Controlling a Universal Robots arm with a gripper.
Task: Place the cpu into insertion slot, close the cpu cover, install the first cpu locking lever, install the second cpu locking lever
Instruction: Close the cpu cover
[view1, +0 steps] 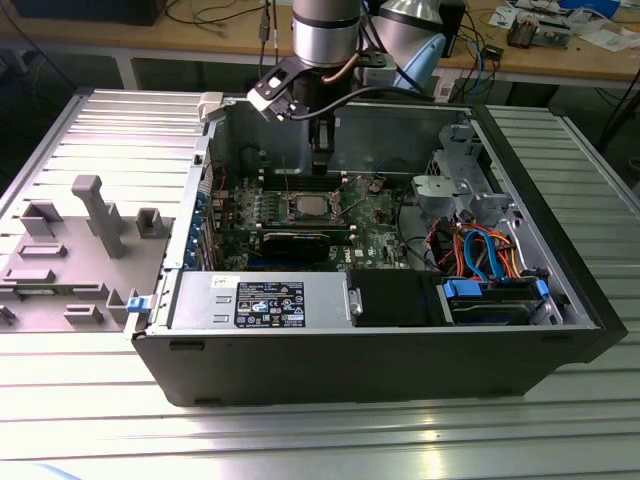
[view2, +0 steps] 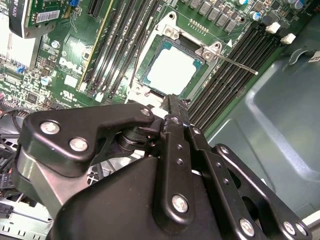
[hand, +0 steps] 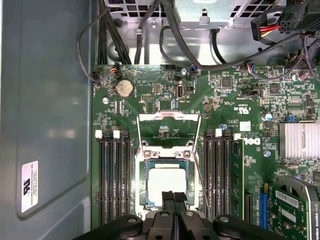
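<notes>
The cpu (hand: 167, 184) lies flat in the insertion slot (hand: 141, 186), its pale silver top up; it shows too in the second wrist view (view2: 175, 70). The cpu cover (hand: 169, 116) is swung open beyond the socket, with green board showing through its window. Thin wire locking levers (hand: 200, 177) (view2: 235, 64) stand free beside the socket. My gripper (hand: 173, 196) hangs just above the socket's near edge, with its black fingers together and nothing between them. In the exterior view the gripper (view1: 320, 150) hovers over the socket (view1: 305, 207) inside the open case.
Black memory slots (hand: 112, 175) flank the socket on both sides. A coin battery (hand: 124, 88), a finned heat sink (hand: 299, 140) and a card (hand: 295, 210) sit nearby. Cables cross near the case wall (hand: 45, 125). A grey fixture (view1: 90, 215) lies at the exterior view's left.
</notes>
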